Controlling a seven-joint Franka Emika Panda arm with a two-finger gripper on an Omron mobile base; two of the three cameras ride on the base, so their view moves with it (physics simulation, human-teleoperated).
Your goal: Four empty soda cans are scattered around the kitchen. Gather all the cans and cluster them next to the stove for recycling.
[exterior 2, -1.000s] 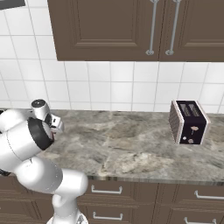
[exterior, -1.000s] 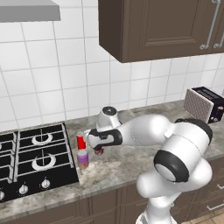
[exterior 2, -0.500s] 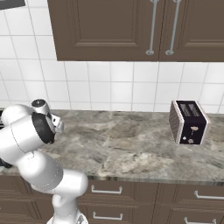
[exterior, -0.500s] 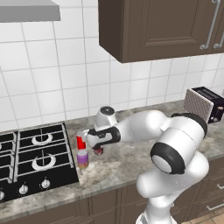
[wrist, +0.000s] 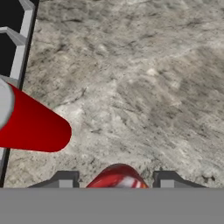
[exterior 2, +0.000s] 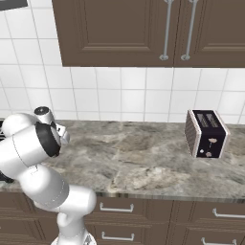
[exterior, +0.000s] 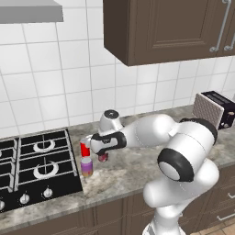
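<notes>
My gripper (exterior: 103, 155) hangs low over the grey counter just right of the stove (exterior: 34, 165), open around a dark red soda can (exterior: 103, 158). In the hand view that can (wrist: 117, 174) sits between the two fingertips (wrist: 65, 179) of the gripper (wrist: 117, 181). A bright red can (exterior: 84, 148) stands at the stove's right edge, just left of the hand, and lies large on the left of the hand view (wrist: 37, 127). In front of it stands a purple can (exterior: 86, 166) with tan bands. Whether the dark red can touches the counter I cannot tell.
A dark toaster (exterior: 214, 109) (exterior 2: 206, 134) stands far right on the counter (exterior: 137, 172). Brown wall cabinets (exterior: 170, 27) hang above, with white tiles behind. The stove's black edge (wrist: 13, 39) shows at the upper left of the hand view.
The arm's elbow has swung slightly left. The gripper with the dark red can stays almost in place beside the two standing cans.
</notes>
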